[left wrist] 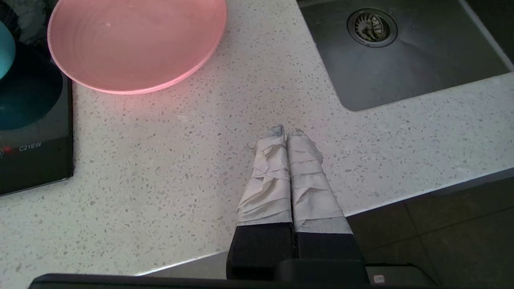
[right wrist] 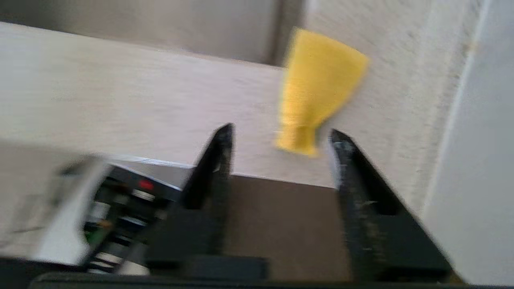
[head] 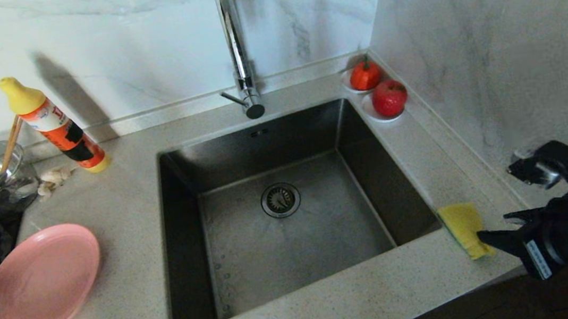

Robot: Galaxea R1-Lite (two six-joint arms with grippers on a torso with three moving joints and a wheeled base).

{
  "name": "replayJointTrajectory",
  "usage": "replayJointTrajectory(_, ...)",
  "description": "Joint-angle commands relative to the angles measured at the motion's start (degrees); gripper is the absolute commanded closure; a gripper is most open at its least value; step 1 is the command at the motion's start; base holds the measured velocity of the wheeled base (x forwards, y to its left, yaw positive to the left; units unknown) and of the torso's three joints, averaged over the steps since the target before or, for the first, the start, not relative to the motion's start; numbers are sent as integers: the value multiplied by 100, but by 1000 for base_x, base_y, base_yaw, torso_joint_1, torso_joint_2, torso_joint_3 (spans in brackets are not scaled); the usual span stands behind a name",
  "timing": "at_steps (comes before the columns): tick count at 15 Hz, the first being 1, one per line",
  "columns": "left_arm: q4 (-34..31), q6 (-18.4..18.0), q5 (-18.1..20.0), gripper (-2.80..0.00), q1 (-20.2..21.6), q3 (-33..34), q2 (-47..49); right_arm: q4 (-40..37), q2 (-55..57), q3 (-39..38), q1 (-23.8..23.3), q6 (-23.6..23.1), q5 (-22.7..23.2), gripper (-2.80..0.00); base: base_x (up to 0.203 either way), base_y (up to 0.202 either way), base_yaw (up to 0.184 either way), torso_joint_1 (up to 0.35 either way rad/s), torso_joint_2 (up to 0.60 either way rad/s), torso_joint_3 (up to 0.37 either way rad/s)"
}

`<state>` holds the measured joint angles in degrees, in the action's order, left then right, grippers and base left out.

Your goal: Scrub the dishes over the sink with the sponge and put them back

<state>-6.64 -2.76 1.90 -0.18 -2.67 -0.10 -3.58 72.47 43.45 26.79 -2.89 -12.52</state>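
Two grippers noted: right gripper [right wrist: 281,138] at the counter's front right edge, jaws apart on either side of the sponge's [head: 464,227] near end, not clamped. Sponge lies beside the sink [head: 187,245]. Left gripper [left wrist: 286,134] closed, empty, near the plate [head: 41,283].

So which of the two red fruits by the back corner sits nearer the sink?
The rounder red fruit, on the saucer right at the sink's back right corner. The other one, with a green stem, sits behind it, closer to the wall corner.

The speckled counter [head: 123,199] holds a pink plate [head: 41,283] on the left. A yellow sponge [head: 464,227] lies on the right. A soap bottle [head: 55,124] stands far back.
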Motion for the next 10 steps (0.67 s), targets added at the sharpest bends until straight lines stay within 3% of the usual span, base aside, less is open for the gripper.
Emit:
replayJointTrajectory(1, -4, 1, -13, 0, 1, -4, -8, -14, -919, -171, 38, 11, 464, 0, 0, 0, 0, 0, 0, 0)
replayJointTrajectory(5, -4, -6, -9, 0, 1, -5, -8, -367, -1949, -304, -260, -15, 1071, 0, 0, 0, 0, 0, 0, 0)
replayJointTrajectory(8, -4, -6, 3, 0, 1, 0, -8, -624, -2850, -542, -919, -102, 1915, 0, 0, 0, 0, 0, 0, 0)
replayJointTrajectory(10, -4, -6, 3, 0, 1, 3, -8, -733, -3345, -841, -1605, -234, 2396, 0, 0, 0, 0, 0, 0, 0)
